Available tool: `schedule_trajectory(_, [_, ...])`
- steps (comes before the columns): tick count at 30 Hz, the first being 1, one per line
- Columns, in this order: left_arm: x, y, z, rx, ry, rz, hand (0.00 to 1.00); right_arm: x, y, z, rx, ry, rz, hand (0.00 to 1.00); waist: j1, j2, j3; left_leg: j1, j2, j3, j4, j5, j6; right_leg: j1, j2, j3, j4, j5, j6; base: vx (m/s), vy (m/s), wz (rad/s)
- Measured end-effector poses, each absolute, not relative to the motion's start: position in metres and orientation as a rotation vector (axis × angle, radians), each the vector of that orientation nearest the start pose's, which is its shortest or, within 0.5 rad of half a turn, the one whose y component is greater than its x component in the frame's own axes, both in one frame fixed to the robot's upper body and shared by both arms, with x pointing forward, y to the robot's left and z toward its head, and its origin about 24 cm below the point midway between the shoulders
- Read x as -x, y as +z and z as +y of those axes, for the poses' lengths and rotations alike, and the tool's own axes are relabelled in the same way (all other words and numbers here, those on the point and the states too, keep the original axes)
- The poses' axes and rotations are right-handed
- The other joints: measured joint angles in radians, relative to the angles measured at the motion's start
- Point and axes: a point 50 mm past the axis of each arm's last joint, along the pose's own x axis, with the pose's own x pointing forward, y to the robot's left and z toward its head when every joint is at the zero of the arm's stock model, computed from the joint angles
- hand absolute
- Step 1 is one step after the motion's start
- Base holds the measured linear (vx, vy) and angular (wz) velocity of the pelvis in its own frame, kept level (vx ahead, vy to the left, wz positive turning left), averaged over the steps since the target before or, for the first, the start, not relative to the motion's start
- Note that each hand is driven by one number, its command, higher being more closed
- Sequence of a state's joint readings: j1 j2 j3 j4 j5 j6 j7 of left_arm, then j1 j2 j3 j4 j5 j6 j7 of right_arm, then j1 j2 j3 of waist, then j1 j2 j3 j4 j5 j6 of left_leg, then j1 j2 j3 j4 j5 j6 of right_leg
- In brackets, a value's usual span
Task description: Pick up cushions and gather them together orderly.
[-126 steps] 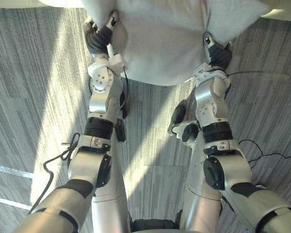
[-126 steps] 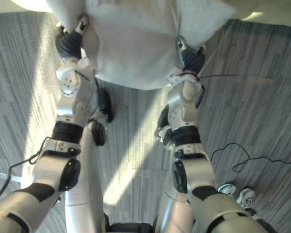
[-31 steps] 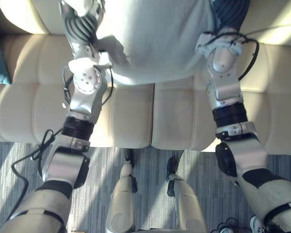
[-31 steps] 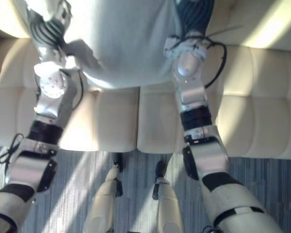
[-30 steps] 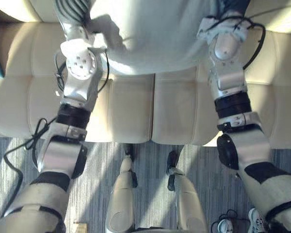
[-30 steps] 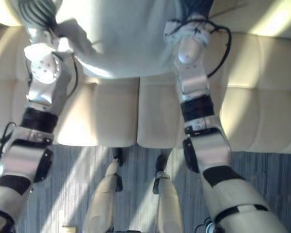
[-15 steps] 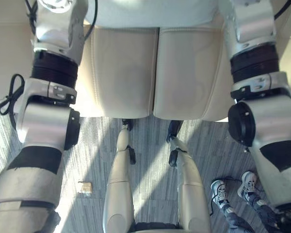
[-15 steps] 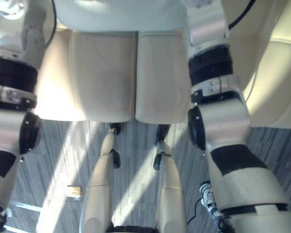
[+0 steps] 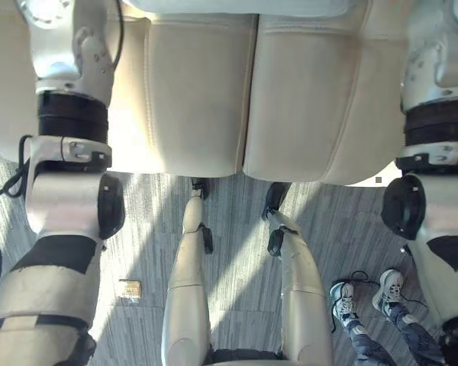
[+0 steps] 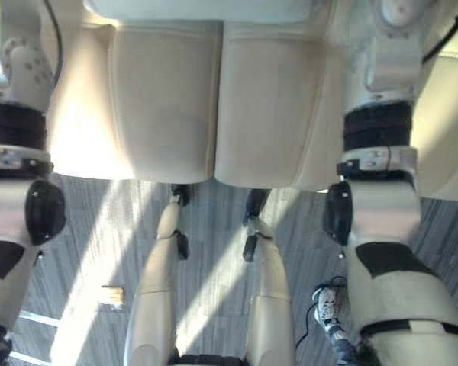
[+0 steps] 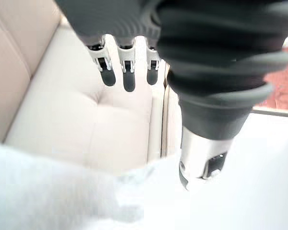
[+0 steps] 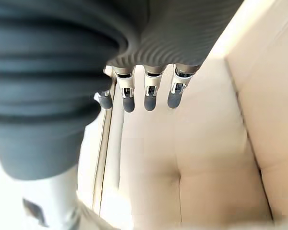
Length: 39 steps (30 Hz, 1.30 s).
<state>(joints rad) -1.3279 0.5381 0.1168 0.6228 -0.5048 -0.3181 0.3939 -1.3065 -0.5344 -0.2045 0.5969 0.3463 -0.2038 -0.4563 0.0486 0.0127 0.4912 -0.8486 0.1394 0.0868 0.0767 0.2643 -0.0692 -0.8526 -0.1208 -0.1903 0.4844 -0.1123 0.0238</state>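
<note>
A pale grey cushion lies on the cream sofa seat, its near edge at the top of both eye views. In the left wrist view my left hand is open, its fingers straight above the seat and its thumb just over the white cushion. In the right wrist view my right hand is open as well, fingers straight over the seat, with the cushion's pale fabric below the thumb. Both forearms reach up along the seat's two sides.
The sofa's front edge runs across the eye views, with grey carpet below it. A small tan object lies on the carpet at the left. A person's shoes stand at the lower right.
The cushion has moved farther forward, to the top edge of the view. Both hands, which carried the cushion from over the carpet to the sofa, have straightened their fingers and let go.
</note>
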Motion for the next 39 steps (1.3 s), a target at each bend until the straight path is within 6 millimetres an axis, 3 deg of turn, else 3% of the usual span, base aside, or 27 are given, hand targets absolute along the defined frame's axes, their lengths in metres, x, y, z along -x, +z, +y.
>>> schedule_trajectory(3, [-0.333,0.382,0.258,0.383,0.398,-1.043,0.0,-0.341,0.362,-0.271,-0.303,-0.528,-0.926,0.0,0.01,-0.023,-0.019,0.052,0.003,0.025,-0.024,-0.022,-0.009,0.029,-0.005,0.006,0.013,-0.016,-0.003,0.01,-0.103,0.05])
schedule_trajectory(6, [-0.324,0.36,0.269,0.382,0.401,-1.059,0.0,-0.332,0.333,-0.285,-0.313,-0.524,-0.912,0.0,0.008,-0.024,-0.018,0.1,0.009,0.04,-0.028,-0.013,0.001,0.09,-0.006,-0.008,-0.001,-0.021,0.001,0.06,-0.092,0.11])
schedule_trajectory(9, [-0.32,0.305,0.268,0.361,0.396,-0.973,0.0,-0.314,0.284,-0.299,-0.285,-0.549,-0.873,0.0,0.006,-0.025,-0.019,0.182,-0.008,0.04,-0.026,-0.021,0.01,0.182,-0.022,-0.015,-0.005,-0.04,0.015,0.12,-0.077,0.21])
schedule_trajectory(12, [-0.311,0.225,0.257,0.419,0.413,-0.802,0.0,-0.299,0.219,-0.292,-0.289,-0.545,-0.758,0.0,0.007,-0.027,-0.045,0.249,-0.01,0.031,-0.022,-0.046,0.006,0.285,-0.021,-0.043,-0.05,-0.052,0.018,0.13,-0.059,0.17])
schedule_trajectory(14, [-0.3,0.147,0.236,0.414,0.41,-0.561,0.0,-0.286,0.156,-0.281,-0.303,-0.546,-0.58,0.0,0.01,-0.033,-0.104,0.283,-0.014,0.021,-0.022,-0.065,0.003,0.34,-0.021,-0.059,-0.081,-0.062,0.016,0.17,-0.049,0.18])
schedule_trajectory(15, [-0.296,0.129,0.229,0.403,0.395,-0.496,0.0,-0.282,0.139,-0.277,-0.309,-0.544,-0.528,0.0,0.009,-0.034,-0.106,0.301,-0.015,0.016,-0.021,-0.069,0.003,0.366,-0.021,-0.066,-0.088,-0.066,0.017,0.14,-0.042,0.18])
schedule_trajectory(17, [-0.275,0.075,0.207,0.349,0.334,-0.294,0.0,-0.264,0.086,-0.261,-0.328,-0.531,-0.352,0.0,0.011,-0.043,-0.136,0.357,-0.017,0.014,-0.02,-0.089,-0.002,0.436,-0.02,-0.077,-0.112,-0.073,0.019,0.11,-0.036,0.11])
schedule_trajectory(21, [-0.239,-0.003,0.187,0.264,0.25,0.045,0.0,-0.226,0.005,-0.236,-0.266,-0.493,-0.023,0.0,0.013,-0.049,-0.215,0.478,-0.018,0.036,-0.02,-0.134,-0.007,0.561,-0.019,-0.066,-0.148,-0.088,0.028,0.08,-0.019,-0.09])
schedule_trajectory(23, [-0.21,-0.049,0.183,0.239,0.257,0.259,0.0,-0.195,-0.045,-0.225,-0.263,-0.498,0.214,0.0,0.01,-0.047,-0.275,0.547,-0.019,0.042,-0.021,-0.156,-0.01,0.638,-0.019,-0.065,-0.179,-0.096,0.029,0.07,-0.003,-0.08])
schedule_trajectory(25, [-0.19,-0.076,0.181,0.217,0.256,0.399,0.0,-0.173,-0.073,-0.219,-0.264,-0.507,0.366,0.0,0.008,-0.047,-0.315,0.583,-0.018,0.044,-0.023,-0.164,-0.015,0.68,-0.016,-0.068,-0.2,-0.097,0.029,0.06,-0.01,0.0])
schedule_trajectory(26, [-0.173,-0.096,0.181,0.191,0.256,0.515,0.0,-0.153,-0.095,-0.214,-0.276,-0.514,0.492,0.0,0.008,-0.048,-0.338,0.616,-0.018,0.045,-0.03,-0.168,-0.021,0.713,-0.014,-0.071,-0.218,-0.097,0.03,0.04,-0.018,0.0])
schedule_trajectory(31, [-0.129,-0.134,0.192,0.135,0.318,0.771,0.0,-0.107,-0.136,-0.199,-0.292,-0.52,0.77,0.0,0.007,-0.052,-0.393,0.713,-0.02,0.054,-0.113,-0.154,-0.024,0.798,-0.004,-0.073,-0.288,-0.082,0.039,0.06,-0.014,-0.02])
schedule_trajectory(35, [-0.113,-0.145,0.196,0.09,0.317,0.862,0.0,-0.093,-0.146,-0.197,-0.32,-0.538,0.85,0.0,0.007,-0.051,-0.408,0.785,-0.035,0.066,-0.18,-0.132,-0.025,0.858,-0.006,-0.064,-0.335,-0.064,0.055,0.07,0.018,-0.04])
schedule_trajectory(39, [-0.113,-0.146,0.196,0.05,0.29,0.878,0.0,-0.096,-0.147,-0.196,-0.33,-0.533,0.858,0.0,0.007,-0.057,-0.409,0.808,-0.052,0.072,-0.18,-0.134,-0.019,0.889,-0.013,-0.046,-0.351,-0.047,0.073,0.05,0.034,-0.09])
